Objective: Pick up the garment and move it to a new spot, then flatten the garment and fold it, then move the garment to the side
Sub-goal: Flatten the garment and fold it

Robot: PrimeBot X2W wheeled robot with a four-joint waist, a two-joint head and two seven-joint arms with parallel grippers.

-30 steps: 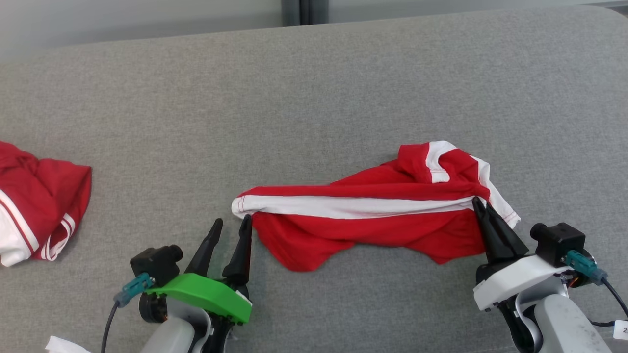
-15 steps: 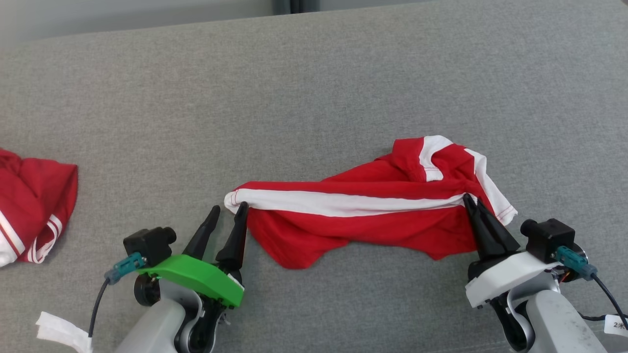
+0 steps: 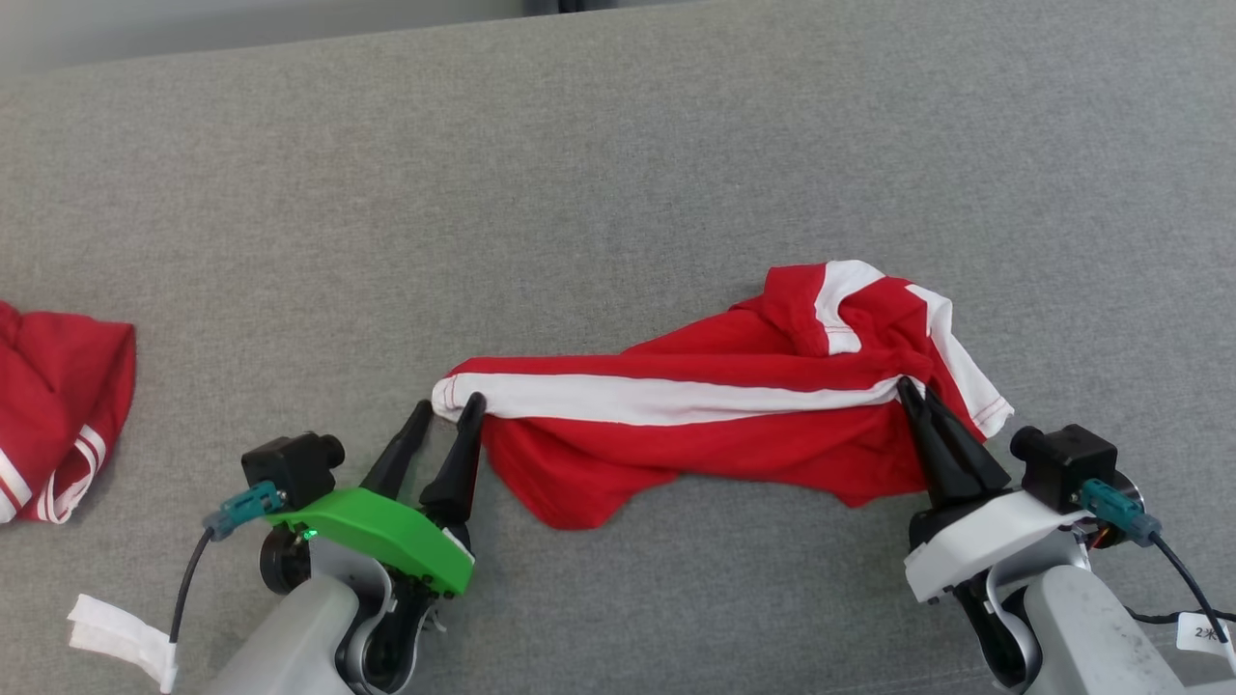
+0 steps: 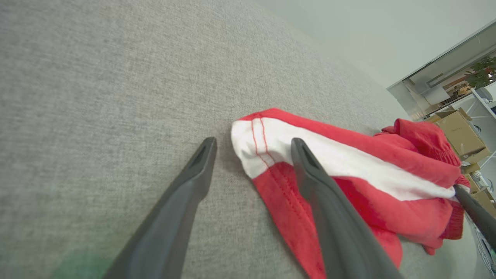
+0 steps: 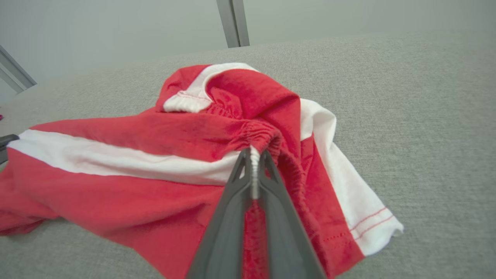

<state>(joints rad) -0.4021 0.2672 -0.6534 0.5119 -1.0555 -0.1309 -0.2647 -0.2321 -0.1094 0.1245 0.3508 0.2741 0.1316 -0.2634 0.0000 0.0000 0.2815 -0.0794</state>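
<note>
**Red garment stretched between two end effectors on a grey counter**

A counter (image 3: 618, 174) covered in grey woven cloth spans the head view, with a pale wall (image 3: 241, 24) in a strip along the top edge. In the left wrist view, cardboard boxes (image 4: 461, 130) and a green plant (image 4: 480, 71) stand in the upper right. In the right wrist view, a grey post (image 5: 232, 21) rises at the top centre.

At the far left of the head view a second red garment (image 3: 63, 405) with white stripes lies bunched, cut off by the frame edge. Below it, in the lower left corner, lies a white strip (image 3: 121, 632).

The left end effector (image 3: 448, 403), under a green cover, sits lower left of centre with its fingers spread. In the left wrist view the white hemmed corner of the garment (image 3: 695, 425) lies in the gap between them. Its right finger crosses over the red cloth, and whether it touches cannot be told.

The garment, red with a broad white band, stretches across the lower middle of the frame from that corner to a bunched heap at the right, well apart from the second one.

The right end effector (image 3: 910, 388), under a white cover, has its fingers pressed together on the gathered elastic edge at the heap.
</note>
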